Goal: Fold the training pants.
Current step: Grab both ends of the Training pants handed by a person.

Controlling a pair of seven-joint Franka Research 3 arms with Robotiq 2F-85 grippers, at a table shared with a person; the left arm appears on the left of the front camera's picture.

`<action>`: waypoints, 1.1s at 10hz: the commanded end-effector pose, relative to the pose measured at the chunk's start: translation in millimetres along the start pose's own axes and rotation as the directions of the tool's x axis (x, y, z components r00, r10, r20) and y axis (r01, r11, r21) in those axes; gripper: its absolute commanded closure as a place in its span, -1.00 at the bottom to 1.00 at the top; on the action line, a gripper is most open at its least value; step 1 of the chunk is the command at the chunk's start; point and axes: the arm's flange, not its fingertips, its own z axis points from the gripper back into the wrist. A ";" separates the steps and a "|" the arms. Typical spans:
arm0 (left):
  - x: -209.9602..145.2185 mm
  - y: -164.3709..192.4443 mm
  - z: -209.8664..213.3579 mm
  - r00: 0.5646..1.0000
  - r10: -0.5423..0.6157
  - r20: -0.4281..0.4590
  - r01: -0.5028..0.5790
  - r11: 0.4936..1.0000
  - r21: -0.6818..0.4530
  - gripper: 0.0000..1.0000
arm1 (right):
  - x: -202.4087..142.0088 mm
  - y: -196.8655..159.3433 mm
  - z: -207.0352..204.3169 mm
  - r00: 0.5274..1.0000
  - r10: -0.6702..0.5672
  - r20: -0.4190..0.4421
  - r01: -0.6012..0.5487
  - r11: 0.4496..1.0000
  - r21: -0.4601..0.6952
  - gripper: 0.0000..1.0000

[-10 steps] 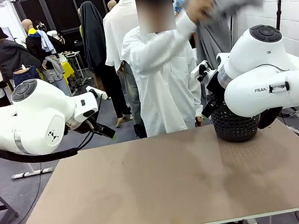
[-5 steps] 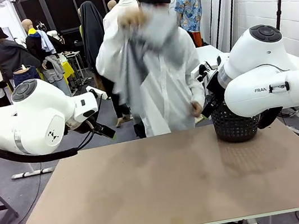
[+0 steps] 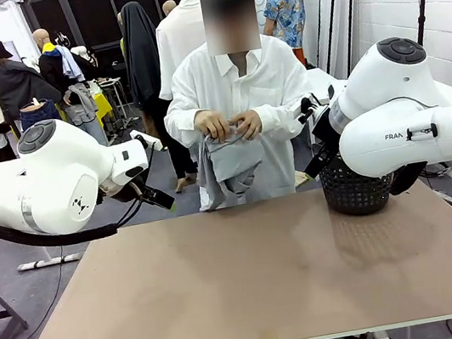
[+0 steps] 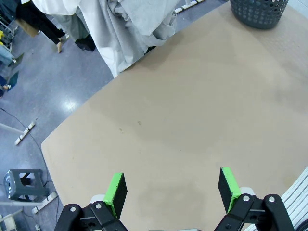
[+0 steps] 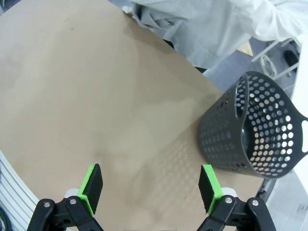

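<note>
The training pants [image 3: 227, 165] are a bunched light grey bundle held in both of the person's hands [image 3: 227, 124] at chest height. The loose cloth hangs down just above the table's far edge. In the left wrist view the training pants [image 4: 139, 24] hang beyond the far table edge. My left gripper [image 4: 171, 185] is open over bare table, well short of them. Over the table's right part my right gripper [image 5: 150, 185] is open too, with nothing between its green pads.
A black perforated basket [image 3: 352, 192] stands at the table's far right, next to my right arm [image 3: 399, 120]; it also shows as the basket [image 5: 255, 130] in the right wrist view. The brown table [image 3: 252, 277] lies bare between the arms. My left arm [image 3: 56, 183] hovers off the left edge.
The person swung the pants from high at the right, across in front of the body, and down to chest height. Neither arm moved.
</note>
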 end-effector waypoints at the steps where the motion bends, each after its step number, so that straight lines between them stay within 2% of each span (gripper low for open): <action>1: 0.1 0.1 0.4 1.000 -0.007 0.001 0.007 1.000 0.000 -1.00 | 0.5 1.4 0.1 1.000 0.001 0.002 -0.001 1.000 0.005 -1.00; 11: 0.1 0.1 0.4 1.000 -0.007 0.001 0.007 1.000 0.000 -1.00 | 0.5 1.4 0.1 1.000 0.001 0.002 -0.001 1.000 0.005 -1.00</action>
